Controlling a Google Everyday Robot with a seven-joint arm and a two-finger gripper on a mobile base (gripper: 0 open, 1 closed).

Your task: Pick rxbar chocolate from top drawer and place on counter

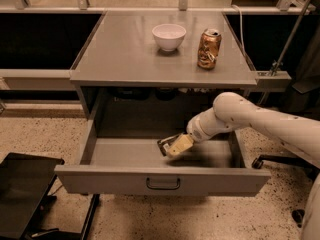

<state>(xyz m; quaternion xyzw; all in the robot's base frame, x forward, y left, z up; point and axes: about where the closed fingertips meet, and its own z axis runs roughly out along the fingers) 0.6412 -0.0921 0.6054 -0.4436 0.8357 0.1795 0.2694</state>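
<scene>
The top drawer (162, 180) is pulled open below the counter (125, 54). My gripper (174, 146) reaches down into the drawer from the right, low over its floor near the middle. A small dark flat object, apparently the rxbar chocolate (164, 146), sits right at the gripper's tip on its left side. I cannot tell whether it is gripped or only touched. The white arm (250, 119) crosses over the drawer's right side.
A white bowl (169, 36) and a dented copper-coloured can (209, 48) stand on the counter at the back right. A black object (25, 194) stands on the floor at the lower left. A chair base (280, 161) is at the right.
</scene>
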